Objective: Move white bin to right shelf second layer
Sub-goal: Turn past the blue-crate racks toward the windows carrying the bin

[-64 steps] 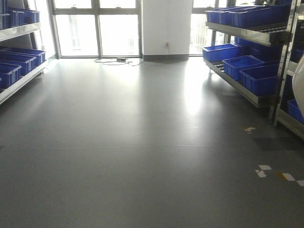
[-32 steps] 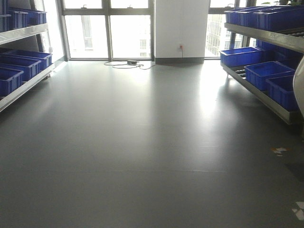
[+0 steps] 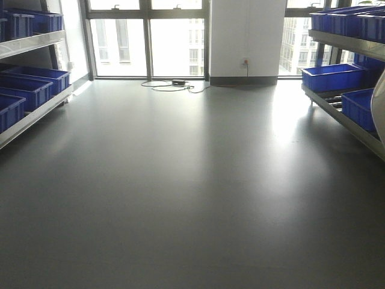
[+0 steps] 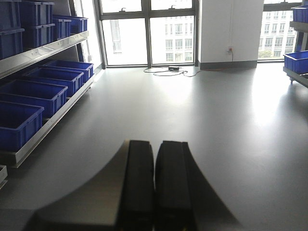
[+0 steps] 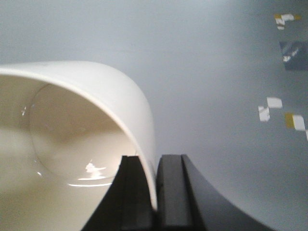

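Note:
In the right wrist view my right gripper (image 5: 157, 156) is shut on the rim of the white bin (image 5: 72, 125). One finger is inside the glossy cream wall and one outside, and the bin hangs above grey floor. A pale sliver of the bin shows at the right edge of the front view (image 3: 379, 111). My left gripper (image 4: 155, 142) is shut and empty, held over the floor. The right shelf (image 3: 346, 45) stands at the far right of the front view, its steel tiers loaded with blue crates (image 3: 334, 75). Which tier is the second layer I cannot tell.
A left shelf (image 3: 33, 43) holds blue crates (image 3: 30, 87), also seen in the left wrist view (image 4: 29, 91). A cable and box (image 3: 174, 84) lie by the windows. Tape marks (image 5: 269, 108) dot the floor under the right gripper.
The front view has swung left: the right shelf and the white pillar slid toward the right edge, the floor tape marks left the picture, and more of the left shelf shows.

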Robot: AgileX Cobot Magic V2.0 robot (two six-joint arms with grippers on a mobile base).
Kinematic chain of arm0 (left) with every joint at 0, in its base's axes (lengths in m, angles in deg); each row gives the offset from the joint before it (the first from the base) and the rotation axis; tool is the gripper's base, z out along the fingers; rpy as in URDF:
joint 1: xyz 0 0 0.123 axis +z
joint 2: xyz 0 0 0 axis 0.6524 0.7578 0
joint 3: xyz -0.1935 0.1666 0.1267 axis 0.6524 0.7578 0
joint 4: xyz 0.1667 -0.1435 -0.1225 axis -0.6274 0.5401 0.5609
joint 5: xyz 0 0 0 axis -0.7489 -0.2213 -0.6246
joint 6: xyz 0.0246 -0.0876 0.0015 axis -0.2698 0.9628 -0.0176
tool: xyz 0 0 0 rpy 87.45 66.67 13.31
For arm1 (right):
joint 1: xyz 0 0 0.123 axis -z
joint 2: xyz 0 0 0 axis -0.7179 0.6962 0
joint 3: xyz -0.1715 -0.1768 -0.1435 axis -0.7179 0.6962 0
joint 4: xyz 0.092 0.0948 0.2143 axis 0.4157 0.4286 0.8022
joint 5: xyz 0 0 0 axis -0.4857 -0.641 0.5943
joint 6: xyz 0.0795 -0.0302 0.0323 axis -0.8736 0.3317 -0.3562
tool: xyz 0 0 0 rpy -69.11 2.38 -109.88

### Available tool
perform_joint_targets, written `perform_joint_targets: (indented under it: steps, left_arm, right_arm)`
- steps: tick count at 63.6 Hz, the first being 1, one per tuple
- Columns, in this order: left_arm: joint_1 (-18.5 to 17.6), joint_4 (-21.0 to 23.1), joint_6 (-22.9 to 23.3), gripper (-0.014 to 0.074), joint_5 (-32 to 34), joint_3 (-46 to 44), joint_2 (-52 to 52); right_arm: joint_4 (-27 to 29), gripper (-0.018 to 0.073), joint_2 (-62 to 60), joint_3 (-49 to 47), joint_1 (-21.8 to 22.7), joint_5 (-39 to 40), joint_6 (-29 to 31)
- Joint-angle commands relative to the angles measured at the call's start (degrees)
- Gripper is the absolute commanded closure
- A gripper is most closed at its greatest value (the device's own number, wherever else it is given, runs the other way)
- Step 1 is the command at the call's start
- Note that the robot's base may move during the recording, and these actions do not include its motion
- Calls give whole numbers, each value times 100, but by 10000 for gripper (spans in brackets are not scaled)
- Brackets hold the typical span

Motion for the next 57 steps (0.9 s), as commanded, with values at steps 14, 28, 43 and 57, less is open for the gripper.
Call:
perform_joint_targets:
  steps: [14, 28, 43, 57]
  left_arm:
    - [1, 35, 15, 512, 483, 211, -91]
    - [1, 35, 15, 512, 483, 211, -91]
    - [1, 35, 15, 512, 483, 211, -91]
    - [1, 35, 15, 512, 483, 211, -91]
  right_arm:
    - [-14, 511, 12, -163, 36, 428, 32]
    - [-14, 511, 12, -163, 36, 428, 32]
    - [-14, 511, 12, -163, 36, 428, 32]
    - [-14, 511, 12, -163, 36, 428, 32]
